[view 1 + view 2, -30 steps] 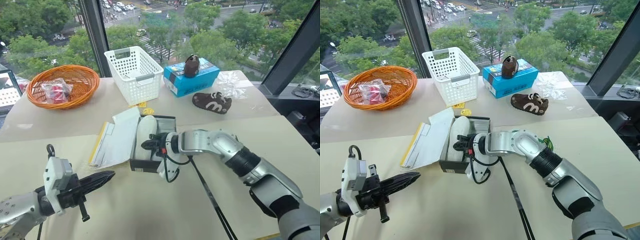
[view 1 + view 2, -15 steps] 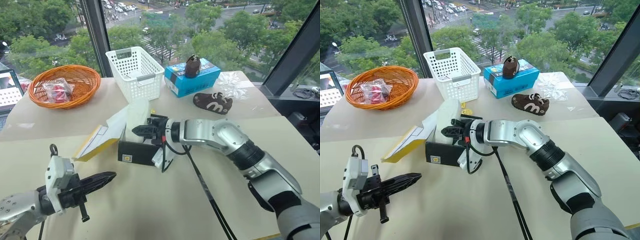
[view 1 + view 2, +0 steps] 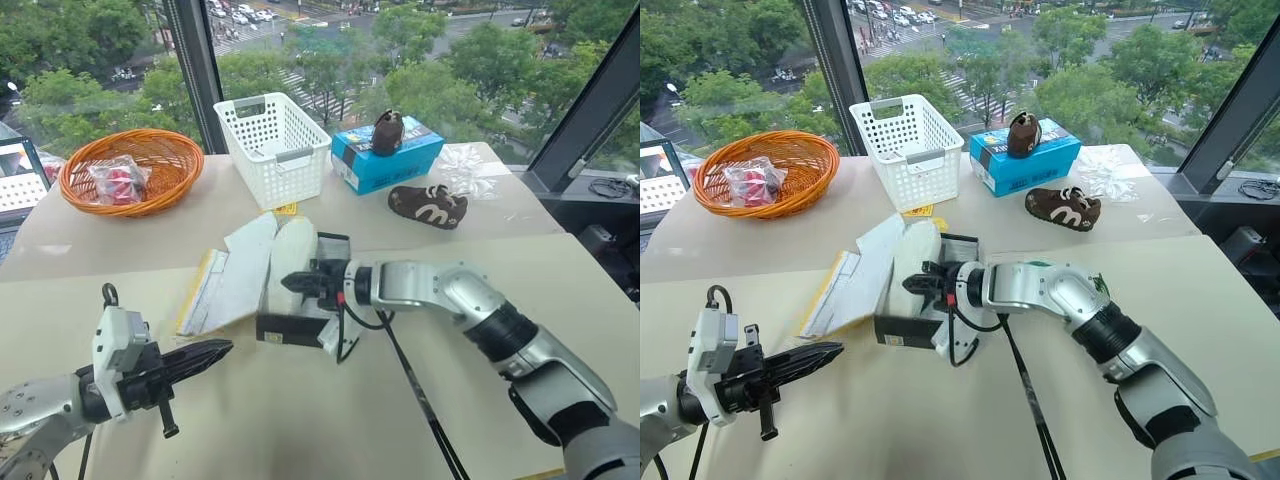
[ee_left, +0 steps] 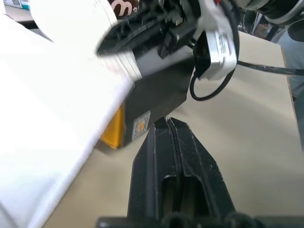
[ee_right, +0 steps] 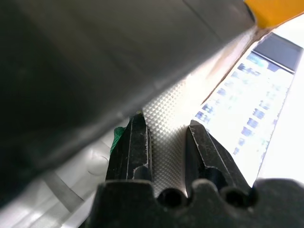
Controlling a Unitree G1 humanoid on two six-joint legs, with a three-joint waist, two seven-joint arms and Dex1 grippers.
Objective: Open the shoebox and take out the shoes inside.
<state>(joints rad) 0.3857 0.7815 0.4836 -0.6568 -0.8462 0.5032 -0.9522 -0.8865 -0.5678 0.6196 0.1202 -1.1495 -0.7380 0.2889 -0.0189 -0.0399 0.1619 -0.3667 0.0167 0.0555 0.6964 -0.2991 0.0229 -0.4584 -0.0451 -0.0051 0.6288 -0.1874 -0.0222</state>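
One shoebox (image 3: 300,328) sits open near the middle of the pale table (image 3: 520,250), black-sided base upright, its yellow-edged lid (image 3: 232,280) flopped open to the robot's left with the white inside facing up. A white padded sheet (image 3: 290,262) stands up out of the box and covers whatever is inside; in the right wrist view only a small sliver of green shows beside it, too little to call a shoe. The right gripper (image 3: 300,283) reaches over the box's open top and pinches that sheet; the wrist view shows the dimpled material between the two black fingers (image 5: 135,147), jaws partly apart around it. The left gripper (image 3: 205,356) hangs over the table in front of the box, apart from it, fingers pressed together.

Further back: one blue box (image 3: 385,155) with one brown shoe (image 3: 386,130) standing on top, and a second brown shoe (image 3: 426,205) with white markings on the table just in front of it. One white plastic basket (image 3: 270,145) stands left of the blue box, contents hard to make out. One orange wicker basket (image 3: 125,170) holds a clear packet with red items (image 3: 112,182). Crumpled clear wrap (image 3: 462,165) lies at the far right. A laptop (image 3: 18,180) is cut off at the left edge.
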